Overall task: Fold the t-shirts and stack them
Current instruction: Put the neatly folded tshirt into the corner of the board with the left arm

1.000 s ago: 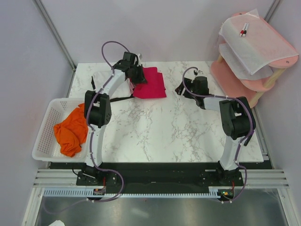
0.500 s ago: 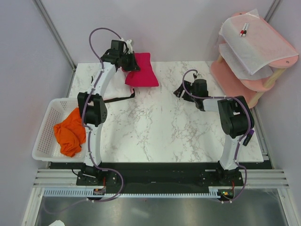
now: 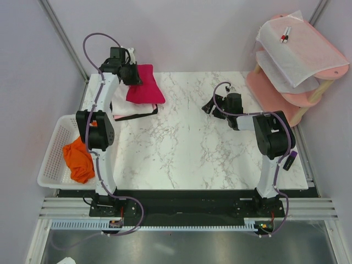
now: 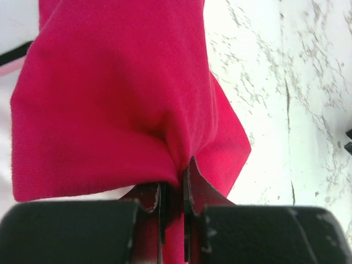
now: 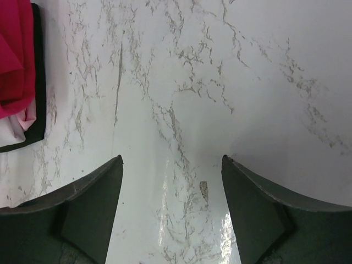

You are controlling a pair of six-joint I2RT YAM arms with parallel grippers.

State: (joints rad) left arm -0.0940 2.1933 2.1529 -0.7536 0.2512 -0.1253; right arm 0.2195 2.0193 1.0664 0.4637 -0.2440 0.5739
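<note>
Crimson-red t-shirt (image 3: 146,91) hangs bunched from the left gripper (image 4: 175,184), jaws clamped on its fold, over the white t-shirt (image 3: 124,108); right gripper (image 5: 171,170) stands apart, empty.

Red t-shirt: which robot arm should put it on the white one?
Left. The left hand is shut on the crimson-red cloth t-shirt, over the folded white cloth t-shirt. The right hand is open, empty and farther off.

Marble table (image 3: 187,148), white mesh basket (image 3: 55,137) left, pink shelf (image 3: 269,91) right
</note>
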